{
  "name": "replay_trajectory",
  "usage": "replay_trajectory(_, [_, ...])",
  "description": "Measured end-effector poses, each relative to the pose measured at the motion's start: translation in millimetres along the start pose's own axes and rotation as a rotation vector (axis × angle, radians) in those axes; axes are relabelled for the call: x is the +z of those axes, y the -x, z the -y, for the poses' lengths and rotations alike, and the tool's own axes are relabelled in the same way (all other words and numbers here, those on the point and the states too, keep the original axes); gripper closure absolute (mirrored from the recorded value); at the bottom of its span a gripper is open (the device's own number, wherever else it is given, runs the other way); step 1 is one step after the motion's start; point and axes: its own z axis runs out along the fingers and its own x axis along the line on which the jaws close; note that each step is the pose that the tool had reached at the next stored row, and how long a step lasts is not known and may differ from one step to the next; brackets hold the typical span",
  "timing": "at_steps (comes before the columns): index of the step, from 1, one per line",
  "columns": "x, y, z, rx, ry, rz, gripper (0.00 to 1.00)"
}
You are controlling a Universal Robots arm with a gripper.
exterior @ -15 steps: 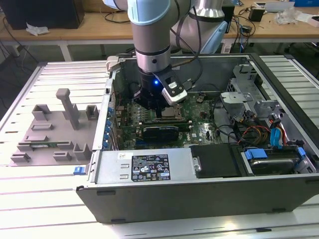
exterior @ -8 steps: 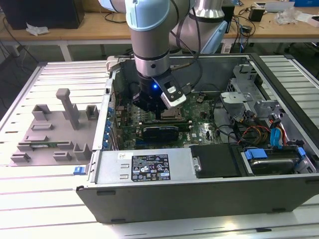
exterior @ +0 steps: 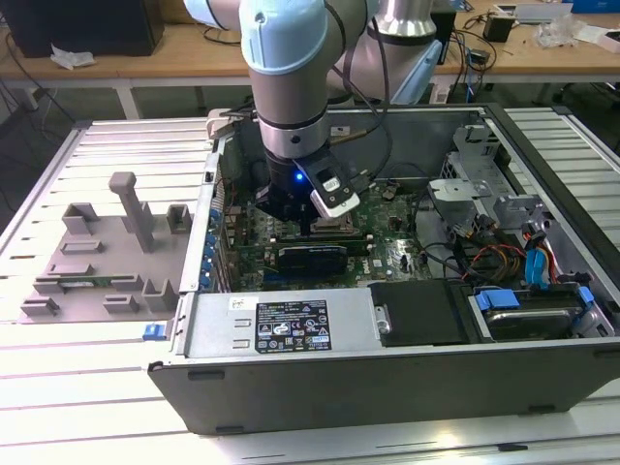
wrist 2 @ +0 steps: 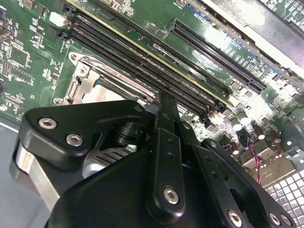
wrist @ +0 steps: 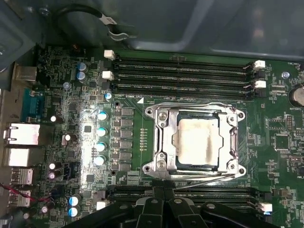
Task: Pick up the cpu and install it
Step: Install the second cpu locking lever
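Black linkages of the gripper crowd the foreground in both wrist views, its fingers drawn together with nothing between them. Just beyond the fingertips in the first wrist view lies the socket, a metal frame bolted to the green motherboard. The cpu, a pale silvery square, sits flat inside that frame, apparently seated in its recess. Rows of dark memory slots run past the socket on its far side, and another row lies between it and the gripper.

Judging from this, the chip has been placed and let go, so the work stands at the end of the installing step; whether the frame's retaining lever is latched cannot be told. Any further move would call for a straight, careful path, since the chip and slots lie close under the fingertips.

In the exterior view, the arm reaches down into the open computer case, which rests on the slatted desk and holds the motherboard, cables and a blue-tabbed drive bay toward its right end. Outside the case, near the desk's left edge, stands a grey fixture of plastic blocks.
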Motion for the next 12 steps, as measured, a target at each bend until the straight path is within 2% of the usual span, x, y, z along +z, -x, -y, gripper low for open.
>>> replay_trajectory(1, [0.4, -0.3, 0.2, 0.0, 0.0039, 0.0003, 0.89])
replay_trajectory(3, [1.0, -0.7, 1.0, 0.002, 0.0219, 0.0014, 0.89])
replay_trajectory(6, [2.3, -0.8, 2.8, 0.006, 0.0408, 0.0023, 0.89])
replay_trajectory(12, [4.0, -1.1, 7.2, 0.013, 0.0491, 0.0035, 0.89])
